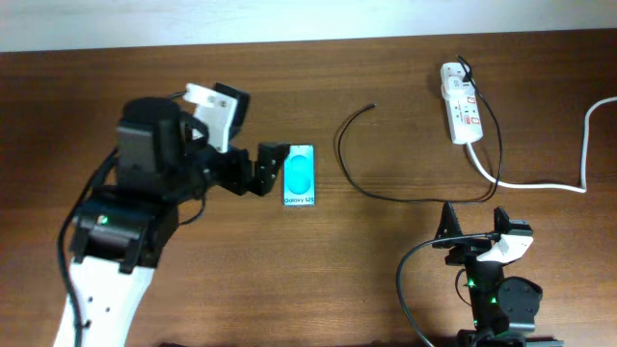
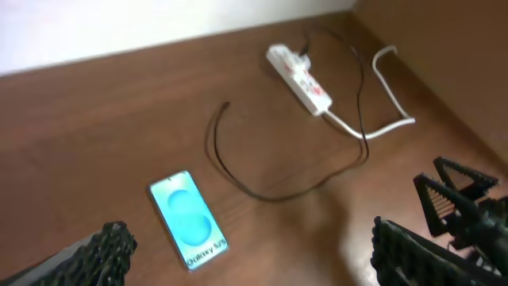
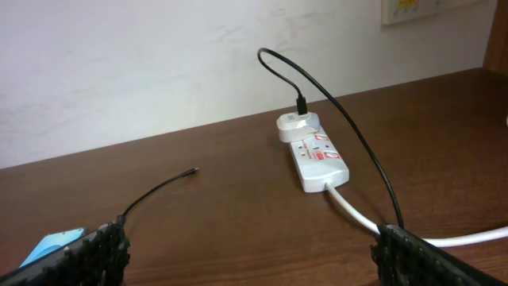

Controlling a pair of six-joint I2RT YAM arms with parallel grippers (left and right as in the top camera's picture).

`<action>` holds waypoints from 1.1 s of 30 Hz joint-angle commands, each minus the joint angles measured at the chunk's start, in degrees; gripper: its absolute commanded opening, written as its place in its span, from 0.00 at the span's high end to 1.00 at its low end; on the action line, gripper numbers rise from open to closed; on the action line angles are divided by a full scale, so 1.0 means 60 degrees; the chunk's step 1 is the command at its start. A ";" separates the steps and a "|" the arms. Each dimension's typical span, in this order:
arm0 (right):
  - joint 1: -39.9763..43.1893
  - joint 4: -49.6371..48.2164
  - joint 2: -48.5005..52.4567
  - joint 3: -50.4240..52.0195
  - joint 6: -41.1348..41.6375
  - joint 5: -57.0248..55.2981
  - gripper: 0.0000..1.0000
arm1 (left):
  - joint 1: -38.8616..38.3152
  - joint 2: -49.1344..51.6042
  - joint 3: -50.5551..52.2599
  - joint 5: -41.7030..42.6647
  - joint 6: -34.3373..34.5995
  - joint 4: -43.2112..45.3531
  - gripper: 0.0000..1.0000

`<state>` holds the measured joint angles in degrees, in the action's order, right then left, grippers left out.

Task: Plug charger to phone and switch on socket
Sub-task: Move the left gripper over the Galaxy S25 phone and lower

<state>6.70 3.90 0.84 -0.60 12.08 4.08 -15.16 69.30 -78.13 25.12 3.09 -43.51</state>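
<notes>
- The phone (image 1: 301, 174) was a small flat rectangle with a glossy cyan-blue screen. It lay face up on the table (image 1: 193, 77) with "Galaxy S25" printed along its near short edge.
- The left gripper (image 1: 278, 170) was moving high above the table. Its black, ridged fingers (image 2: 107, 250) were spread wide apart and grasped nothing.
- The charger (image 1: 424, 200) was a thin black cable lying in a loose curve on the wood. Its small plug tip (image 1: 373, 106) rested free, well apart from the phone.
- The cable's other end arched up into a white adapter (image 3: 295, 125) seated in the far end of the socket (image 1: 461, 114).
- The socket was a long white plastic strip with red marks on top, and it lay near the table's far right edge.
- A thick white cord (image 1: 540, 184) left the socket's near end and looped off to the right.
- The right gripper (image 1: 473, 224) hovered at the near right, well short of the socket. Its textured black fingers (image 3: 99, 254) were released and empty.
- The table was dark brown wood with a fine grain and a smooth, matte top.
- Behind it stood a plain off-white wall (image 3: 159, 63), with a pale wall plate (image 3: 409, 8) at its upper right.
</notes>
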 commanded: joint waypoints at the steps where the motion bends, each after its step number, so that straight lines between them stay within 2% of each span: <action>1: -0.0069 0.0051 -0.0087 0.0047 0.0040 -0.0047 0.02 | -0.0102 0.0357 -0.0182 0.0106 0.0127 -0.0182 0.01; 5: -0.0069 0.0051 -0.0091 0.0047 0.0040 -0.0047 0.02 | -0.0102 0.0506 -0.0182 0.0102 0.0135 -0.0361 0.01; 7: -0.0069 0.0051 -0.0087 0.0047 0.0040 -0.0047 0.02 | -0.0106 0.0652 -0.0182 -0.0025 0.0670 -0.0426 0.01; 12: -0.0069 0.0051 -0.0087 0.0047 0.0040 -0.0047 0.01 | -0.0546 0.1759 -0.0182 -0.2040 0.2306 -0.0477 0.01; 18: -0.0069 0.0051 -0.0087 0.0047 0.0040 -0.0047 0.02 | -0.1184 0.3650 -0.0182 -0.3187 0.2379 -0.0546 0.01; 20: -0.0069 0.0051 -0.0091 0.0047 0.0040 -0.0047 0.02 | -0.1228 0.4258 -0.0182 -0.3595 0.2889 -0.0546 0.01; 33: -0.0069 0.0051 -0.0087 0.0047 0.0040 -0.0047 0.02 | -0.1435 0.6969 -0.0182 -0.3661 0.3446 0.1290 0.01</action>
<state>6.70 3.90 0.84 -0.60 12.05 4.08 -22.87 108.40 -78.32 3.97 22.83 -38.24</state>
